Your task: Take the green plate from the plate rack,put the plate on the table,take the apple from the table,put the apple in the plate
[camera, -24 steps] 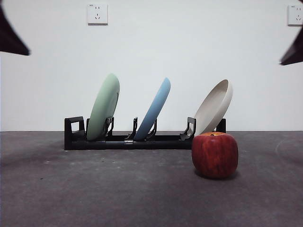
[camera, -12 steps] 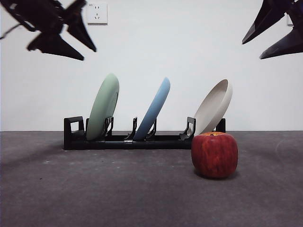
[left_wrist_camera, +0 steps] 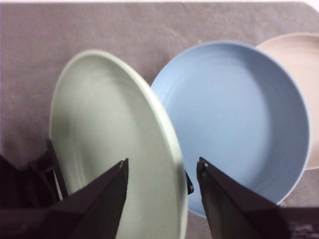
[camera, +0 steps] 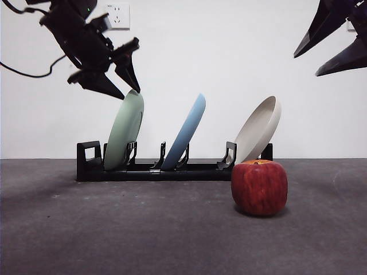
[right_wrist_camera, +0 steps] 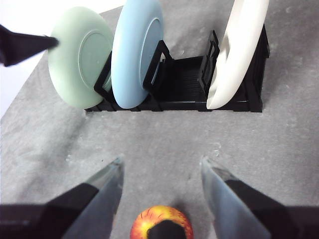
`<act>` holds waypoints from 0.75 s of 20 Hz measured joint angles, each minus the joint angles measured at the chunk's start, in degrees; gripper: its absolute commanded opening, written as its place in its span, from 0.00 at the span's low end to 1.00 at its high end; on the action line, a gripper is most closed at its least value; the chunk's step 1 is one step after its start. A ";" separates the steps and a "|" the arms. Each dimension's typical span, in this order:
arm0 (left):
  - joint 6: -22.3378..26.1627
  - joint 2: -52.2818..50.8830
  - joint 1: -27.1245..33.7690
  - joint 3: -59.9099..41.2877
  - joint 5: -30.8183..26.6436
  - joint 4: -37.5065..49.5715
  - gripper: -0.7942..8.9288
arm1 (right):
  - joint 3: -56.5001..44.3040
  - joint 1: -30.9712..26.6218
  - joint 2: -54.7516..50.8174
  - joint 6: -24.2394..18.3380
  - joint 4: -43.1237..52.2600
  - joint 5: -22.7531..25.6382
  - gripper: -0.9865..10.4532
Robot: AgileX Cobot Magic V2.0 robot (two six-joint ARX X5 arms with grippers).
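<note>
Green plate (left_wrist_camera: 109, 144): we found it standing on edge in the plate rack (camera: 172, 169), top rim directly below our left gripper (left_wrist_camera: 162, 174), jaws apart astride it, not yet touching.

The left tool (camera: 127, 86) hangs open-jawed at the green plate's (camera: 123, 133) top rim. The plate leans in the plate rack (camera: 172, 169); the apple (camera: 259, 187) sits on the table (camera: 114, 229).

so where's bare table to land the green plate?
Bare table runs in front of the plate rack, beside the apple. Crowded: the rack, where the green plate stands with the left claw open astride its rim.
</note>
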 measured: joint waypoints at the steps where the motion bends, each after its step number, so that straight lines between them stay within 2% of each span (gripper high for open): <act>1: 0.11 0.57 -0.07 0.00 0.00 0.00 0.31 | 0.00 0.00 0.00 0.00 0.00 0.17 0.31; 3: 0.20 1.33 -0.07 0.00 -0.11 0.02 0.29 | 0.00 0.00 0.00 0.00 0.00 0.22 0.31; 5: 0.44 1.29 -0.07 0.00 -0.13 1.27 0.11 | 0.00 0.00 0.00 0.00 0.00 0.37 0.31; 6: 0.46 1.20 -0.07 0.00 0.11 1.44 0.07 | 0.00 0.00 0.00 0.00 0.00 0.37 0.31; 15: -0.11 -0.13 -1.09 0.92 1.95 -1.81 0.07 | 0.00 0.00 0.00 0.00 0.02 0.70 0.31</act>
